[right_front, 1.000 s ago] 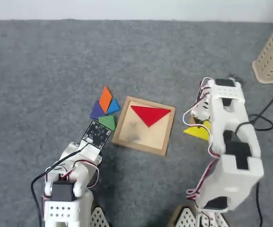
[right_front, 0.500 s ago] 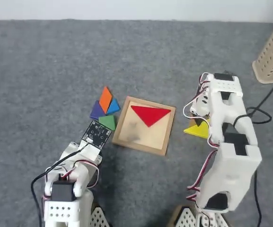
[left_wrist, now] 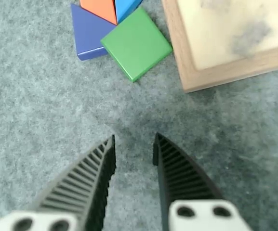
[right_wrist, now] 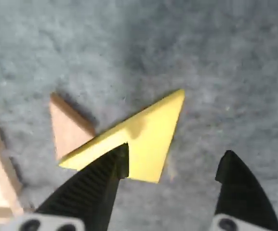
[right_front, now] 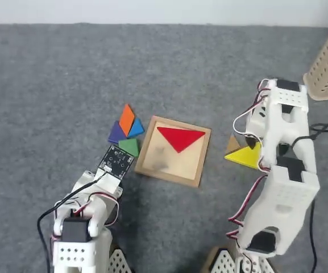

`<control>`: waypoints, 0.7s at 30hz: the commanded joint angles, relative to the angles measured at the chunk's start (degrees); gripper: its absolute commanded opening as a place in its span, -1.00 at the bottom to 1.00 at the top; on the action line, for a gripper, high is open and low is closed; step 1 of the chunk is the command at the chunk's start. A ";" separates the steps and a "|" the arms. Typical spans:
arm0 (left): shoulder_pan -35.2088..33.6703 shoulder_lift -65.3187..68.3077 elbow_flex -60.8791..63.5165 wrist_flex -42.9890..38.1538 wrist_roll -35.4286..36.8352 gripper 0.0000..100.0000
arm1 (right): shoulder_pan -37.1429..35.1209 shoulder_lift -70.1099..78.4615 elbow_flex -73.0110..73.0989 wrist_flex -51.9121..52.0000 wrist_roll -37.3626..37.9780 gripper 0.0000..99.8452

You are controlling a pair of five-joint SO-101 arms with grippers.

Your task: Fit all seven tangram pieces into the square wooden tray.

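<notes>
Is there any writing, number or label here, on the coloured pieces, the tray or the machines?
None can be read.
The wooden tray, the yellow triangle and the green square are plain.
The small black board beside the tray carries pale specks too small to read.

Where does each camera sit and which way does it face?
High view: fixed above the table, looking down on both arms and the tray.
Left wrist view: on that arm, facing down past the open left pincer at the green square and a tray corner.
Right wrist view: on that arm, facing down past the open right pincer at the yellow triangle.
Shared: the high view also shows both pieces.
</notes>
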 commanded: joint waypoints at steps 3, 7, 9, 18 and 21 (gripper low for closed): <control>-0.18 -1.23 -0.66 -0.09 0.62 -0.76 | -2.15 -16.40 6.15 -2.59 -1.67 -0.41; -0.18 -1.23 -0.66 -0.09 0.62 -0.76 | -3.38 -27.47 22.68 -13.58 -8.97 -0.41; -0.18 -1.23 -0.66 -0.09 0.62 -0.76 | -4.18 -30.90 27.69 -17.89 -10.02 -0.41; -0.18 -1.23 -0.66 -0.09 0.62 -0.76 | -9.80 -28.09 21.71 -10.59 23.21 -0.41; -0.18 -1.23 -0.66 -0.09 0.62 -0.76 | -11.74 -24.13 18.90 -6.81 28.66 -0.41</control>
